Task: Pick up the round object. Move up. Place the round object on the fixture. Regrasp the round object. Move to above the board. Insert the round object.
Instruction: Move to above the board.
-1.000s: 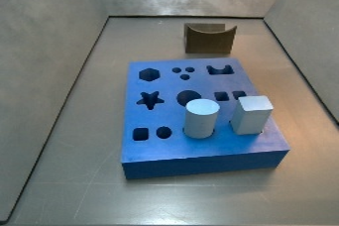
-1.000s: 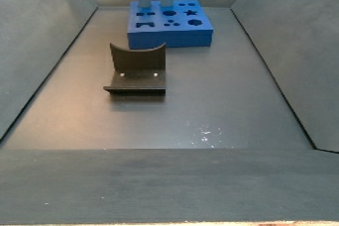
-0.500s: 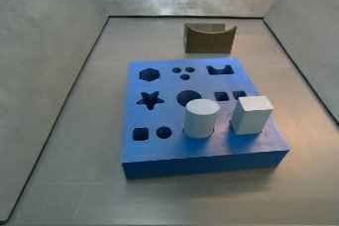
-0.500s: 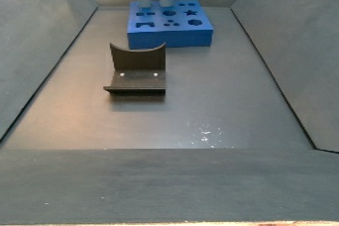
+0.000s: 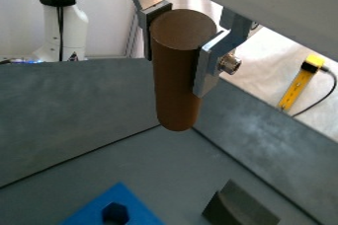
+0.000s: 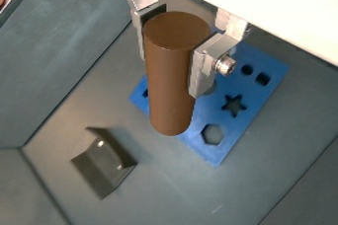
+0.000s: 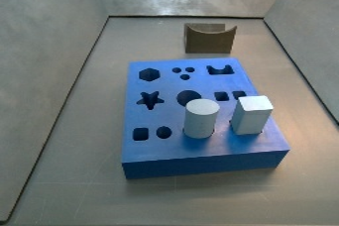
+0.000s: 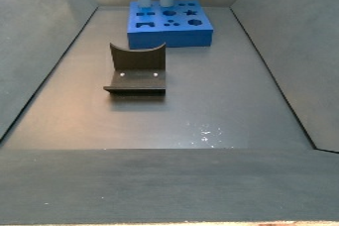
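Clamped between the flat silver fingers of the gripper: the round object, a slim brown wood-coloured cylinder peg, held near its upper end and hanging straight down past the fingertips, seen likewise in the second wrist picture. Jaws closed on the peg's sides, dark pads pressed against it. Gripper itself visible only in both wrist views, high above the grey floor; absent from both side views.

Far below the jaws in a wrist view: the thick square blue board with dark cut-out holes, a star and a hexagon among them, partly hidden behind the peg's lower end. Off to one side of the peg tip and well apart from the board, the fixture, a small dark bracket on a base plate, standing on the floor.

In both side views, the blue board lying flat on the floor, holding two upright pieces in its holes: a thick pale grey-white cylinder and, just beside it, a pale square block. Remaining holes open: star, hexagon, circles, squares. Same board and fixture apart from each other. Notch of the fixture holding nothing.
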